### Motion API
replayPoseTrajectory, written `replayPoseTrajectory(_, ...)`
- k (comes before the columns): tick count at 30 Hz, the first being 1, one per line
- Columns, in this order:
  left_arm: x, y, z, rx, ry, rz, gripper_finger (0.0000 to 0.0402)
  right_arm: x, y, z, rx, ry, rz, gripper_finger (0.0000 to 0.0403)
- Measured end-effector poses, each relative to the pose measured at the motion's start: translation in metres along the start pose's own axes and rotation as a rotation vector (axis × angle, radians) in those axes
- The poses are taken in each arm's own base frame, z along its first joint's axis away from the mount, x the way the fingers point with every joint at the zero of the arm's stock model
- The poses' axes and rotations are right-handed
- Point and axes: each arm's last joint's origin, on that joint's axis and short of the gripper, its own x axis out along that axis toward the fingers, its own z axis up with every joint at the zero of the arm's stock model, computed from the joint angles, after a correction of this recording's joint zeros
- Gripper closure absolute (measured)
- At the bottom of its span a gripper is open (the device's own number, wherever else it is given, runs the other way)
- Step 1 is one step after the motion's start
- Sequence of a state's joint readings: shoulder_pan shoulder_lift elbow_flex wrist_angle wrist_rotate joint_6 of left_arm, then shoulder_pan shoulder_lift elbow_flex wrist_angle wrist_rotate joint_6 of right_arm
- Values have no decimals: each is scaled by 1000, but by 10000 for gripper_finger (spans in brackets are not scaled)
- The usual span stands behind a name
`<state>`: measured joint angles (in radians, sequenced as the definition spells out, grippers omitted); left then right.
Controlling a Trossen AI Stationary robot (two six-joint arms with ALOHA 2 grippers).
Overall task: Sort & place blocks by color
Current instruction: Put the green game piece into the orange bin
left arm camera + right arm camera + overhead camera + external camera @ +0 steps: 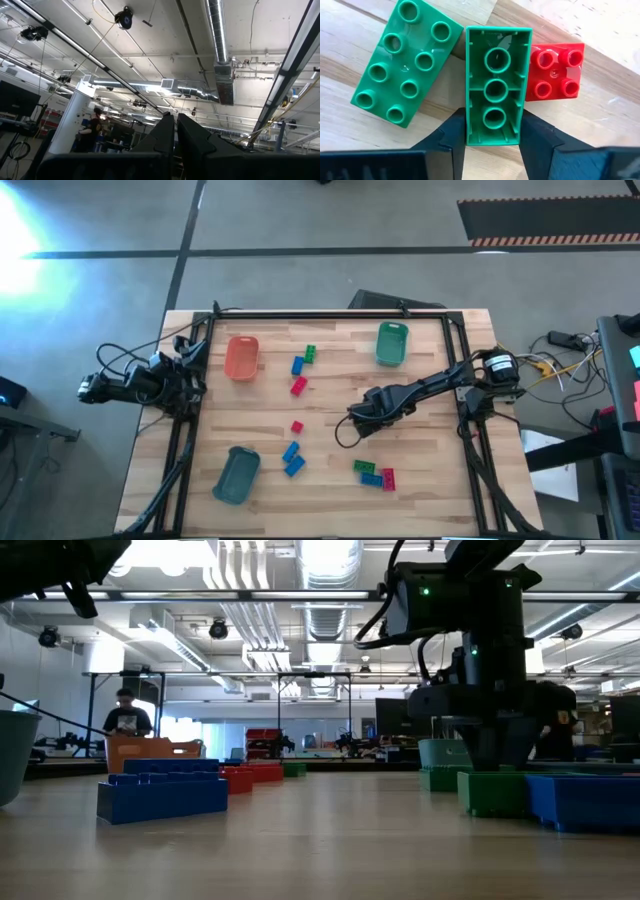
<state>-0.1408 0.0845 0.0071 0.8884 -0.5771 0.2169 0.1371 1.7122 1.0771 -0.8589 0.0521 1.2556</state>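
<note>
Blocks (495, 85): two green, one red by right claw (492, 132).

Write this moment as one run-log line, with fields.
right jaws: shut on green block | left arm: parked at left edge of table

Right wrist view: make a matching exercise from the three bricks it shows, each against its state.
Things
1. green eight-stud brick
2. green brick with its hollow underside showing
3. red four-stud brick

States
A. square, studs up, right beside the clamped brick
B. clamped between the fingers of the right gripper
C. studs up, lying askew on the wooden table, not gripped

Pairs: 1-C, 2-B, 3-A.

The left gripper takes no part; it points up at the ceiling.
</note>
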Motion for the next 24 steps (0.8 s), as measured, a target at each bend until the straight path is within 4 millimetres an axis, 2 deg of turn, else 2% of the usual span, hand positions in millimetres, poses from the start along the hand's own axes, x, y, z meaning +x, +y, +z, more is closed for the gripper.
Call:
replayPoseTrajectory(7,0,0,-1,5,7,-1,395,-3,0,0,0,2,-1,277)
replayPoseTrajectory(10,0,0,-1,5,8,-2,395,-12,1,1,-10,4,-5,277)
replayPoseTrajectory(17,0,0,-2,10,15,-3,395,-57,-1,-1,-40,-12,23,274)
replayPoseTrajectory(24,0,0,-2,9,15,-3,395,-104,-6,5,-100,-245,120,274)
